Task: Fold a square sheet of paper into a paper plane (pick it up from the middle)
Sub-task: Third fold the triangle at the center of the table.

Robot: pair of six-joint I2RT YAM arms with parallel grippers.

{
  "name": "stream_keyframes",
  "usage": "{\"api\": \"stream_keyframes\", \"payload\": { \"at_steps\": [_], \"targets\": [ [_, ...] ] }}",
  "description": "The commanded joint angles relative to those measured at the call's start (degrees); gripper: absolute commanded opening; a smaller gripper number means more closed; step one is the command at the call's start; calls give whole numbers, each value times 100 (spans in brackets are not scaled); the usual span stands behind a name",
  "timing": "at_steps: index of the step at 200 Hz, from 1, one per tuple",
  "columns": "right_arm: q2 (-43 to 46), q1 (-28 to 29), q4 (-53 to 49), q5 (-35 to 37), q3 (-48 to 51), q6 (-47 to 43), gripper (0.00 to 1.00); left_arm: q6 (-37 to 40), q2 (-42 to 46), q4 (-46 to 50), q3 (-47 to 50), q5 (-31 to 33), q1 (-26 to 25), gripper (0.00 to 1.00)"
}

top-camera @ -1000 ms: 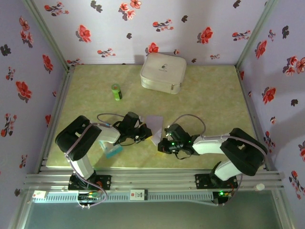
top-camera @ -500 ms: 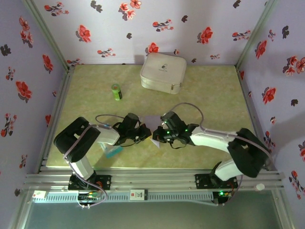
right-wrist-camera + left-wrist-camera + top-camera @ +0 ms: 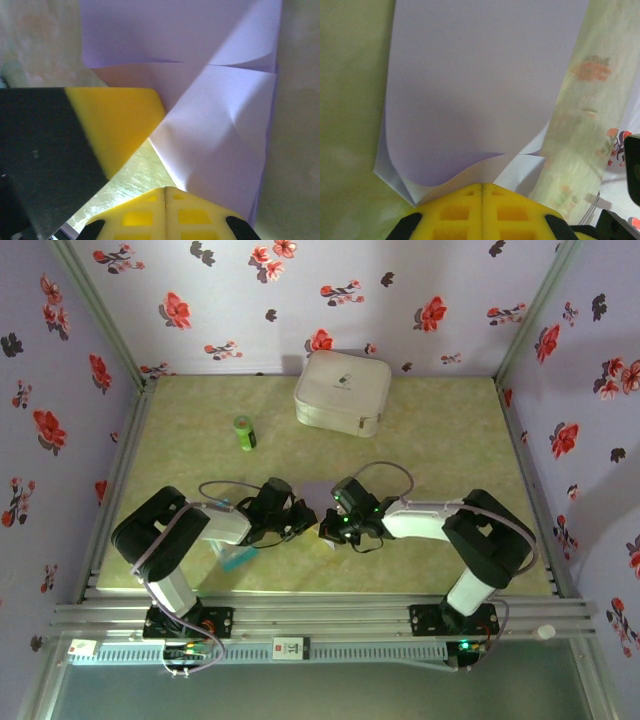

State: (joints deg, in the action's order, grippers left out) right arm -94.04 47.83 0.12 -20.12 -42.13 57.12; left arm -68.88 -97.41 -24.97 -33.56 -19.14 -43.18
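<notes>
The bottle stands left of the case, the paper before both.

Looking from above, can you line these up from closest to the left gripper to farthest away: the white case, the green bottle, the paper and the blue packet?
From the left gripper:
1. Paper, right at its fingertips in the middle.
2. Packet, to its left, toward the near edge.
3. Bottle, farther back on the left.
4. Case, by the back wall.

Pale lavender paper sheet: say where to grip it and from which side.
Probably the curled fold of the pale lavender paper sheet, low from the near side: it bulges off the green table, while the rest lies flat with no lip.
</notes>
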Motion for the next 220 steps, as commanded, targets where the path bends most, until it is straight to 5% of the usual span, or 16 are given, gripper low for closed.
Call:
{"api": "stream_keyframes", "payload": {
  "at_steps": [1,89,120,220],
  "targets": [
    [-123,-57,63,35,212,110,5,90,132,348,79,226,-33,0],
    [-66,-228,434,-317,718,-6,5,685,734,692,-203,132,-34,6],
    [-139,-277,427,-369,644,-78,5,810,881,915,-225,-44,-128,2],
    [-145,-307,410,-319,649,-51,4,1053,19,1519,-683,-159,-323,0]
  ]
}}
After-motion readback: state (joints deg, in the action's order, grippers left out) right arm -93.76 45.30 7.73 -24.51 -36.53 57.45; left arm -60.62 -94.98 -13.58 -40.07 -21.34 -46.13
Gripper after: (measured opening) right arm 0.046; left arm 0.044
